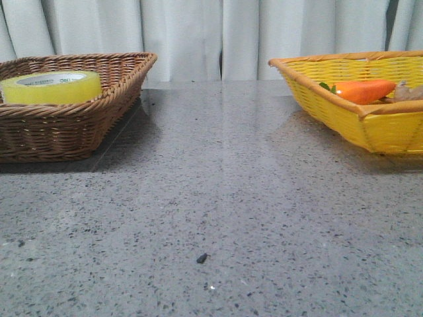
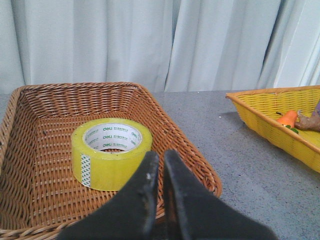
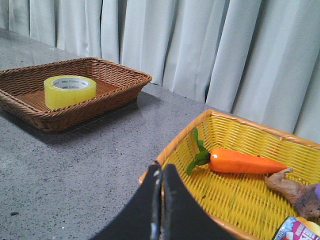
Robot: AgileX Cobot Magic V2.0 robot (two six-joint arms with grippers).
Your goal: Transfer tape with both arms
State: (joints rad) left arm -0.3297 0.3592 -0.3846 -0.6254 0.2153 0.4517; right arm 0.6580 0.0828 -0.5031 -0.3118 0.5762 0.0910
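The yellow tape roll (image 1: 51, 86) lies flat in the brown wicker basket (image 1: 99, 112) at the table's left; it also shows in the left wrist view (image 2: 111, 153) and the right wrist view (image 3: 69, 90). My left gripper (image 2: 161, 156) is shut and empty, hovering near the brown basket's (image 2: 195, 165) front rim, short of the tape. My right gripper (image 3: 161, 168) is shut and empty, above the near corner of the yellow basket (image 3: 175, 145). Neither arm shows in the front view.
The yellow wicker basket (image 1: 370, 122) at the right holds an orange carrot (image 1: 363, 90), also seen in the right wrist view (image 3: 245, 161), plus a brown root-like item (image 3: 295, 192) and a small packet (image 3: 300, 231). Grey speckled tabletop (image 1: 218, 198) lies between the baskets. White curtains hang behind.
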